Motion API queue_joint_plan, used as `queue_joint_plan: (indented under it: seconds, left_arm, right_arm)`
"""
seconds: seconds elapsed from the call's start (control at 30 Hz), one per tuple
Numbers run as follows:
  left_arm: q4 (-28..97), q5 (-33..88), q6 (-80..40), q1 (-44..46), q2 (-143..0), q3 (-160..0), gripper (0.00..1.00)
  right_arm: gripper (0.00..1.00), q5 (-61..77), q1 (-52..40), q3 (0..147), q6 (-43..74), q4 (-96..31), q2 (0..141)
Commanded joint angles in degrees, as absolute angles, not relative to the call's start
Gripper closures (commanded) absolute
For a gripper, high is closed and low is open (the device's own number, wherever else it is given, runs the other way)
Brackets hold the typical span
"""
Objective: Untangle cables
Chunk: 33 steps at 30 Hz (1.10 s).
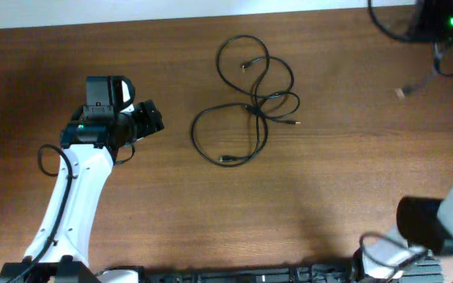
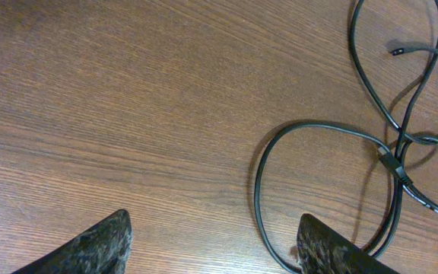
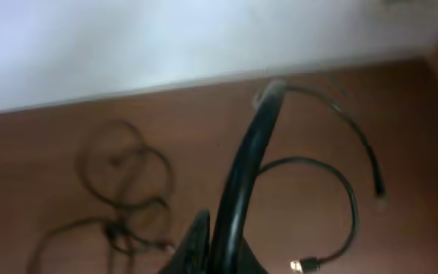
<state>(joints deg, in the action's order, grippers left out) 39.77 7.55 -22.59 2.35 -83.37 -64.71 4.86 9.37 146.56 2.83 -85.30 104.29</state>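
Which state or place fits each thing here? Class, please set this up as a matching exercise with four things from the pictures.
Things:
1. cables
2. left pincer
3. green light
4. table

States or places:
A. open, holding nothing
B. brown, wood-grained
C. top right corner of the overhead view
D. looped together, lying mid-table

Pairs: 1-D, 2-A, 3-C, 4-B
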Motion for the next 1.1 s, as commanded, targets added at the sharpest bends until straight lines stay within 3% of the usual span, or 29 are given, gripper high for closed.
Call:
queue_joint_plan:
  seconds: [0.0,0.07,0.1,0.13,0.17,0.2,0.3,0.37,0.47,0.67,0.73,0.77,0.8,0.83,0.97,1.07]
  left_arm:
    - [40.0,7.7,-22.7,2.4,-83.6,-64.6,0.3]
    - [40.0,7.7,-22.7,2.4,-83.6,-64.7,0.3]
    - [40.0,7.7,-22.7,2.4,-83.6,-64.6,0.3]
    - [40.0,7.7,-22.7,2.4,-83.6,-64.6,0.3]
    - [39.9,7.7,-22.7,2.4,-83.6,-64.6,0.3]
    - [39.9,7.7,-22.7,2.4,-83.6,-64.6,0.3]
    - [39.9,7.7,-22.7,2.4,-83.6,-64.6,0.3]
    - [39.9,7.7,-22.7,2.4,-83.6,-64.6,0.3]
    - [39.9,7.7,-22.7,2.4,-83.6,-64.6,0.3]
    - [41.2,7.7,-22.6,2.4,-83.6,-64.6,0.3]
    - [41.5,7.7,-22.7,2.4,-83.6,-64.6,0.3]
    - [41.6,7.7,-22.7,2.4,-83.6,-64.6,0.3]
    - [41.7,7.7,-22.7,2.4,-83.6,-64.6,0.3]
    - [41.7,7.7,-22.7,2.4,-83.6,-64.6,0.3]
    - [42.2,7.7,-22.7,2.4,-83.6,-64.6,0.3]
    - [42.0,7.7,-22.7,2.4,-83.6,-64.6,0.3]
  right_arm:
    - [0.96,3.4,19.5,142.2,5.0,-88.7,110.7]
    - [0.71,7.1,24.1,138.1,5.0,-88.8,112.3]
    - [0.69,7.2,25.5,136.5,5.0,-88.7,112.6]
    - [0.41,12.2,26.6,135.2,5.0,-88.8,112.7]
    - [0.28,18.9,26.7,134.7,4.9,-89.3,112.7]
    - [0.25,26.9,25.1,134.1,1.6,-91.1,112.7]
    - [0.25,25.9,15.2,127.8,-2.2,-92.4,112.9]
    - [0.25,25.9,9.1,118.2,1.0,-86.3,112.9]
    - [0.25,25.9,1.0,99.6,8.9,-68.2,112.9]
    - [0.3,18.5,-7.6,78.3,28.2,-36.5,112.9]
    - [0.37,17.9,-9.0,75.8,31.0,-30.0,112.9]
    - [0.57,17.7,-9.3,75.7,32.0,-27.1,113.0]
    - [0.89,17.7,-9.8,75.7,32.0,-23.9,113.0]
    - [0.96,19.2,-9.8,75.7,32.0,-23.0,113.0]
    - [0.96,28.4,-9.0,79.8,21.2,-27.2,109.6]
    - [0.96,34.3,-8.9,99.8,5.6,-48.1,101.2]
